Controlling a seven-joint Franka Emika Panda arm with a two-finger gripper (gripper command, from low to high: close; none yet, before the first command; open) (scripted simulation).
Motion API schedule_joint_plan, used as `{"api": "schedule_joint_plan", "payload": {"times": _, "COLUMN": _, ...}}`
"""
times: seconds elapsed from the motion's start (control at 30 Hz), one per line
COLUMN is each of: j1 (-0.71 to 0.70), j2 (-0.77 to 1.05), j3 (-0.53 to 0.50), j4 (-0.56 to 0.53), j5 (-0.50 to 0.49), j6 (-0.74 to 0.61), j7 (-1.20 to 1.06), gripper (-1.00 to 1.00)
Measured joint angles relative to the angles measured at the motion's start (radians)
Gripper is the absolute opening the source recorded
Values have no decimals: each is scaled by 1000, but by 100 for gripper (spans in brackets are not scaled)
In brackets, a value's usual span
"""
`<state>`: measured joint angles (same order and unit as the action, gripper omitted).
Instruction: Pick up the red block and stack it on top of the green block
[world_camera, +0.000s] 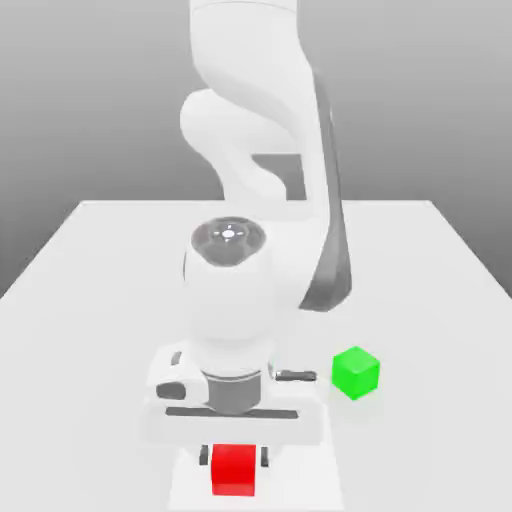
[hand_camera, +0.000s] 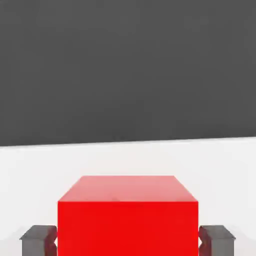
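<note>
while the gripper (world_camera: 235, 462) clamps the smooth red block (world_camera: 233, 470), the glossy green block (world_camera: 355, 372) sits apart.

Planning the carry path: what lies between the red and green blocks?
Bare white table between the red block and the green block, in the exterior view.
</note>
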<state>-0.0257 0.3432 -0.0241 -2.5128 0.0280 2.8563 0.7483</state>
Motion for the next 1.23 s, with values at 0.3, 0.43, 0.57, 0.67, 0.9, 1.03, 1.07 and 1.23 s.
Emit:
{"api": "schedule_joint_plan", "payload": {"times": 0.3, "j1": 14, "j2": -187, "j3": 9, "j4": -47, "j5": -17, "j6": -141, "j7": -15, "gripper": -100}}
{"api": "schedule_joint_plan", "payload": {"times": 0.43, "j1": 125, "j2": -331, "j3": 83, "j4": -172, "j5": -11, "j6": -160, "j7": -179, "gripper": -100}}
{"api": "schedule_joint_plan", "payload": {"times": 0.57, "j1": 245, "j2": -477, "j3": 109, "j4": -306, "j5": 16, "j6": -172, "j7": -369, "gripper": -100}}
{"api": "schedule_joint_plan", "payload": {"times": 0.67, "j1": 345, "j2": -585, "j3": 133, "j4": -405, "j5": 41, "j6": -180, "j7": -515, "gripper": -100}}
{"api": "schedule_joint_plan", "payload": {"times": 0.9, "j1": 407, "j2": -481, "j3": 155, "j4": -467, "j5": 30, "j6": -15, "j7": -597, "gripper": -100}}
{"api": "schedule_joint_plan", "payload": {"times": 1.03, "j1": 396, "j2": -377, "j3": 154, "j4": -464, "j5": -12, "j6": 86, "j7": -569, "gripper": 100}}
{"api": "schedule_joint_plan", "payload": {"times": 1.07, "j1": 396, "j2": -377, "j3": 154, "j4": -464, "j5": -12, "j6": 86, "j7": -569, "gripper": 100}}
{"api": "schedule_joint_plan", "payload": {"times": 1.23, "j1": 395, "j2": -370, "j3": 154, "j4": -464, "j5": -12, "j6": 93, "j7": -569, "gripper": 100}}
